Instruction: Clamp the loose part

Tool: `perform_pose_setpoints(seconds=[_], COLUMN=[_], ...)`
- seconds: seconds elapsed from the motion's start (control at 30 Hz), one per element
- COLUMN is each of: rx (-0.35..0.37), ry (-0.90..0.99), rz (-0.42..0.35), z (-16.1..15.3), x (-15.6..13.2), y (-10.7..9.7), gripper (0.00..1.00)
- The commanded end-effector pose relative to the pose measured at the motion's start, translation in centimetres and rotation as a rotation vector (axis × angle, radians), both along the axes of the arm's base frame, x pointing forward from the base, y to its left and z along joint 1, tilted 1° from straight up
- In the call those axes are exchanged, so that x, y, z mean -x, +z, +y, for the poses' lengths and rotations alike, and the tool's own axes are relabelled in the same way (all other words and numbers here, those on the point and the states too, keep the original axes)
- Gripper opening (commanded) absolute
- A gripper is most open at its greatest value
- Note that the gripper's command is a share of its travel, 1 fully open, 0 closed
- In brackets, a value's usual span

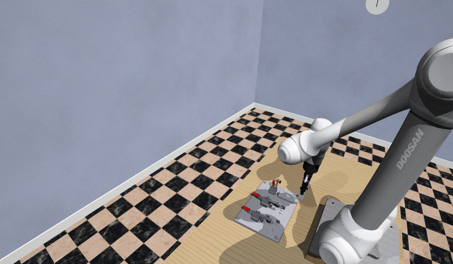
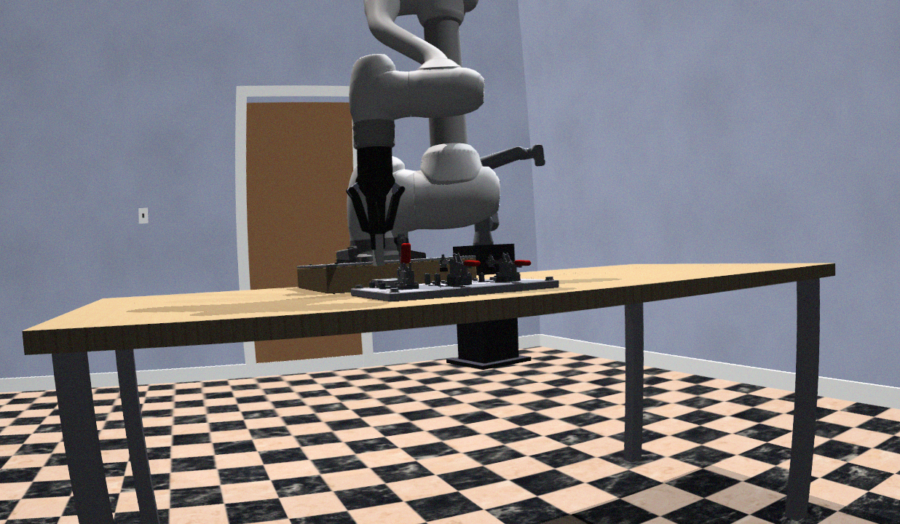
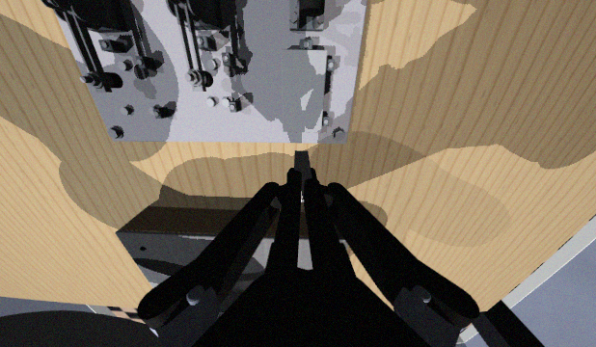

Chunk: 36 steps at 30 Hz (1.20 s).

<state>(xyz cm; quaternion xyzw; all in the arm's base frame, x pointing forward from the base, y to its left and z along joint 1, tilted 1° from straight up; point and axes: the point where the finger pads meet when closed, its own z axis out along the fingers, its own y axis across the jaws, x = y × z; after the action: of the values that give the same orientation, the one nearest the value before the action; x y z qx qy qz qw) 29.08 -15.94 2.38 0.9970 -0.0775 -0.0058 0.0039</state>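
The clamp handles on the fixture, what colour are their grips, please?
Red grips, clearest in the top view.
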Motion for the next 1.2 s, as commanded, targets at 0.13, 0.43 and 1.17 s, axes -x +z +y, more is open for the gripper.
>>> perform_pose_setpoints(seconds=[0.13, 0.43, 1.17], rx=[-0.001, -0.001, -0.001], ry=[-0.001, -0.001, -0.001], rz=[-0.001, -0.001, -0.001], z=[-0.11, -0.1, 0.22], x=[-0.15, -0.15, -0.99], y=[0.26, 0.37, 0.48], gripper=[0.1, 0.1, 0.1])
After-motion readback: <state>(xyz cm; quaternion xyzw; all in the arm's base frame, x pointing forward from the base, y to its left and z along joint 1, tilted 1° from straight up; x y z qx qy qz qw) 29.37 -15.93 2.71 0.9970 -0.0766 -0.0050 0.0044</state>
